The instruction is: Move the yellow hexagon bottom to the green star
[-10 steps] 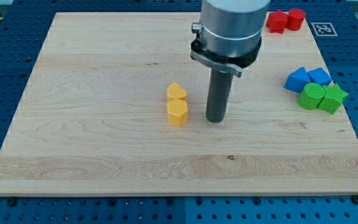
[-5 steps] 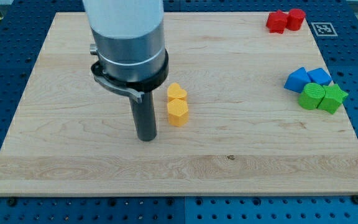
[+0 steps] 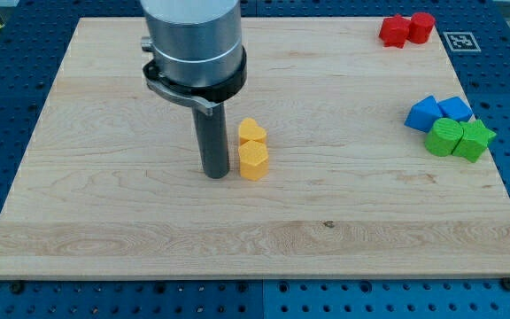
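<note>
The yellow hexagon (image 3: 253, 161) sits near the board's middle, touching a yellow heart (image 3: 252, 132) just above it. My tip (image 3: 215, 175) is on the board just left of the hexagon, a small gap apart. The green star (image 3: 474, 140) is at the view's far right, beside a green cylinder (image 3: 444, 137).
Two blue blocks (image 3: 438, 112) lie just above the green pair at the right edge. Two red blocks (image 3: 406, 28) sit at the top right corner of the wooden board (image 3: 104, 204). The arm's wide grey body (image 3: 193, 44) hangs over the board's upper middle.
My tip went from the hexagon's right side to its left, then moved slightly up and right, closer to the hexagon. No block has moved.
</note>
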Controlling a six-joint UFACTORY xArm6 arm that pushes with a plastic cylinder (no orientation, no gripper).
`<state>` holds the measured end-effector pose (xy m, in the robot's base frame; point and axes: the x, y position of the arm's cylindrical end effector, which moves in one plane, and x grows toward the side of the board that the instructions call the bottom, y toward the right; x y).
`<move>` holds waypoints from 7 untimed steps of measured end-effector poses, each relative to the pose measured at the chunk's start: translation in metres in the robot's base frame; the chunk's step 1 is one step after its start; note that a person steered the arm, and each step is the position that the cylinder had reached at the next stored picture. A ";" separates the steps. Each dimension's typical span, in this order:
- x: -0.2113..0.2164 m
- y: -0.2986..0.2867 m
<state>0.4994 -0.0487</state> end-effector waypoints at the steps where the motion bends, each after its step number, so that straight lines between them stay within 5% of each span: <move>1: -0.001 0.013; 7: -0.011 0.060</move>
<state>0.4880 0.0112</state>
